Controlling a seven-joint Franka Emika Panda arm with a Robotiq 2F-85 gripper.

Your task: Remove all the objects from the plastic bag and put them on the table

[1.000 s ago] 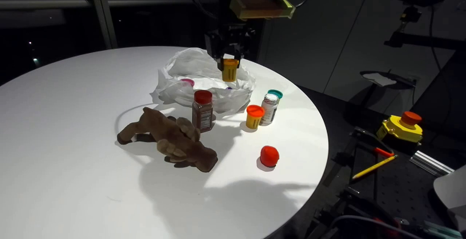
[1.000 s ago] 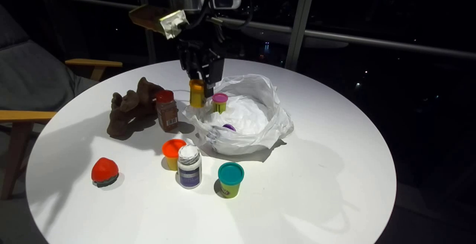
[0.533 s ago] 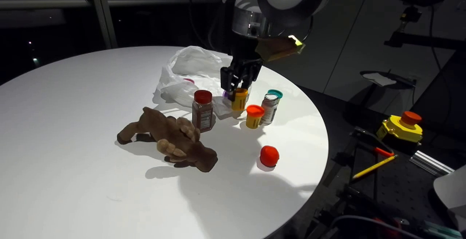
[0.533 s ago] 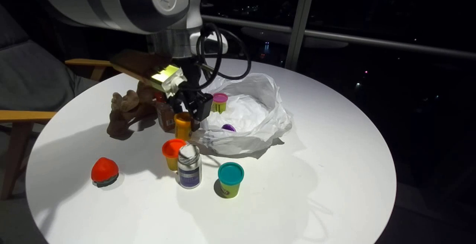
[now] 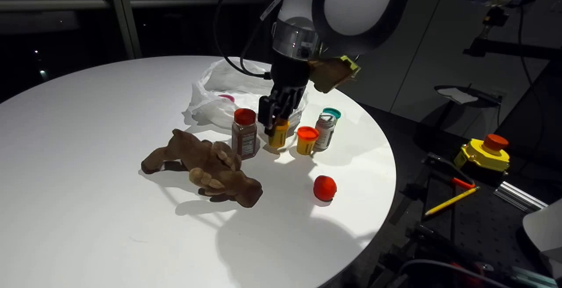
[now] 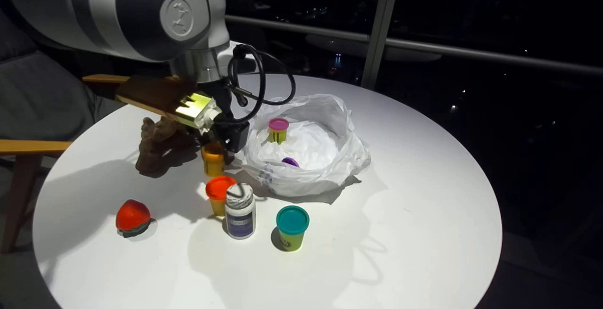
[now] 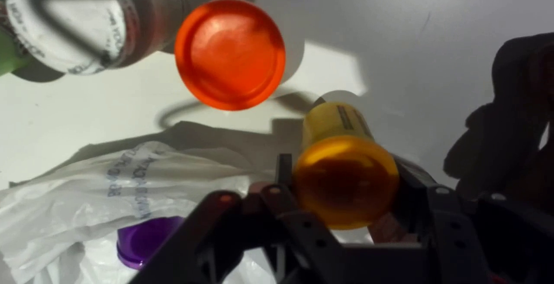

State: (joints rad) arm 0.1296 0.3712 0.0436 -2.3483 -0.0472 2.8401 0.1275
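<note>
My gripper (image 7: 345, 175) is shut on a yellow tub with an orange-yellow lid (image 7: 346, 145). In both exterior views the tub (image 5: 278, 136) (image 6: 213, 163) is low beside the bag, between the red-capped jar (image 5: 244, 136) and the orange-red-lidded tub (image 5: 306, 141). I cannot tell whether it touches the table. The white plastic bag (image 6: 306, 182) lies open on the table. Inside are a pink-lidded tub (image 6: 278, 134) and a purple-lidded thing (image 6: 289, 162), mostly hidden by the bag. The purple lid also shows in the wrist view (image 7: 145, 238).
A white bottle (image 6: 240, 222) stands close to the orange-red-lidded tub. A teal-lidded tub (image 6: 292, 233) and a red rounded object (image 6: 133, 215) are on the table (image 6: 414, 233). A brown plush animal (image 5: 206, 160) lies by the red-capped jar, which the arm hides in an exterior view.
My gripper has carried the yellow tub from over the bag's rim down to low beside the bag, lately shifting toward the red-capped jar. The other objects look unmoved.
</note>
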